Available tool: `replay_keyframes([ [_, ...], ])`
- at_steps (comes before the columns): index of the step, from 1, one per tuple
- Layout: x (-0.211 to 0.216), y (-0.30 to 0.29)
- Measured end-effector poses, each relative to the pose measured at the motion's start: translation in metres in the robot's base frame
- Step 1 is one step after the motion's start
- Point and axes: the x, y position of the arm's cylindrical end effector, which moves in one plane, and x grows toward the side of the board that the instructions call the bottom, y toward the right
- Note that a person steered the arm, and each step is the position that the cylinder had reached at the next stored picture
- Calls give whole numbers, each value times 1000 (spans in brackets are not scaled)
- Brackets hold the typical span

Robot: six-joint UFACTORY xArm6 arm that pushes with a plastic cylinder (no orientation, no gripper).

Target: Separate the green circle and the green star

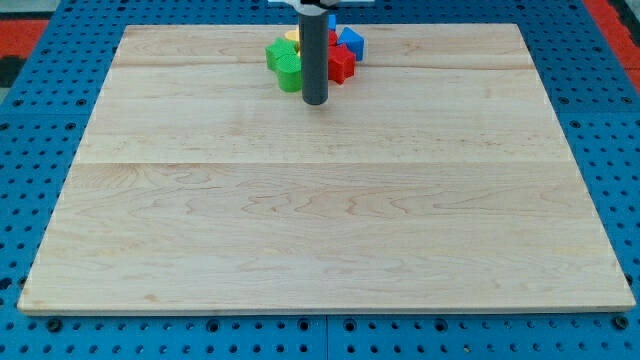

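A tight cluster of blocks sits at the top middle of the wooden board (320, 200). A green star (281, 55) is at the cluster's left, and a green circle (291, 77) lies just below it, touching it. My dark rod stands upright over the cluster's lower edge. My tip (315, 101) rests on the board just right of the green circle and below the red block (341, 63). The rod hides part of the cluster's middle.
A blue block (351, 42) sits at the cluster's upper right and a yellow block (292, 37) peeks out at its top. The board lies on a blue perforated table (40, 120), with a red area in the top corners.
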Motion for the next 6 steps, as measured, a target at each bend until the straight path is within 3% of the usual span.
replay_keyframes([
  [2,-15,-108],
  [4,-41,-12],
  [6,-37,19],
])
